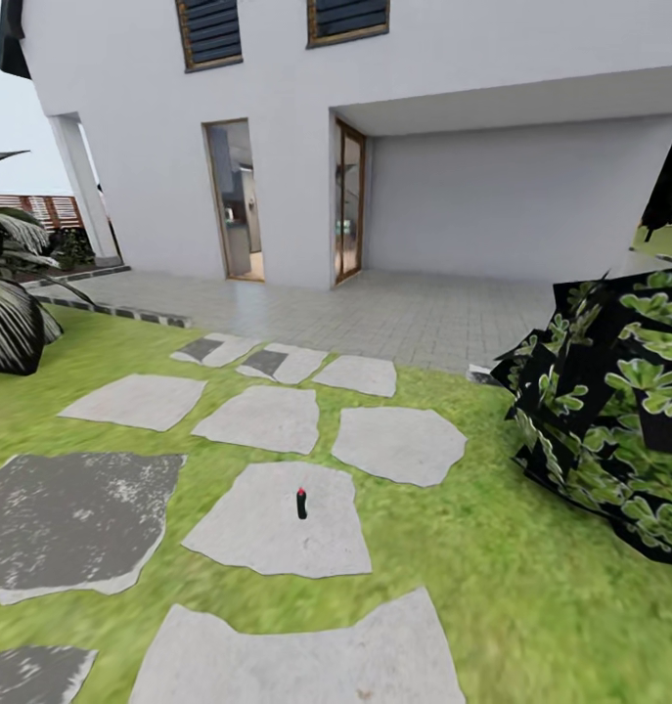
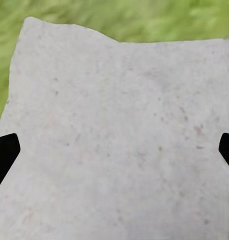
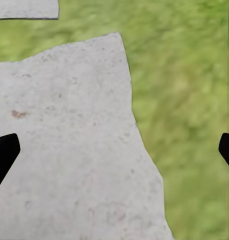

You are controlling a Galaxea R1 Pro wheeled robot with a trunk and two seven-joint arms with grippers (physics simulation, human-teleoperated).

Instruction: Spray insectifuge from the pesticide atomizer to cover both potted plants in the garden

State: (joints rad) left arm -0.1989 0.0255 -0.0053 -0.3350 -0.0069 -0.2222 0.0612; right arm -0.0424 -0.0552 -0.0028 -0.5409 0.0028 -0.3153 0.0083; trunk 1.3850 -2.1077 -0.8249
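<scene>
Straight ahead, filling the upper half of the head view: white house (image 1: 277, 147) with two glazed doors and a recessed bay, fronted by grey paving (image 1: 394, 313). Below that, green lawn (image 1: 492, 587) across the lower half, set with pale stepping stones (image 1: 267, 418) running from the paving toward the bottom edge. At right edge, middle: large dark shrub (image 1: 609, 401) with green leaf clusters. At left edge, middle: palm fronds (image 1: 13, 313), with a strip of brown fence (image 1: 42, 207) behind. Smallest, just below frame centre: spray bottle (image 1: 301, 504), dark with a red top, upright on one stepping stone, alone, well apart from shrub and palm.

Left claw (image 2: 114, 152): two black fingertips (image 2: 4, 155) at opposite edges of the left wrist view, spread wide, nothing between them, bare stone slab (image 2: 119, 130) beneath. Right claw (image 3: 114, 152): fingertips (image 3: 4, 155) likewise spread wide and empty, over the edge where stone (image 3: 69, 140) meets grass (image 3: 189, 125).
</scene>
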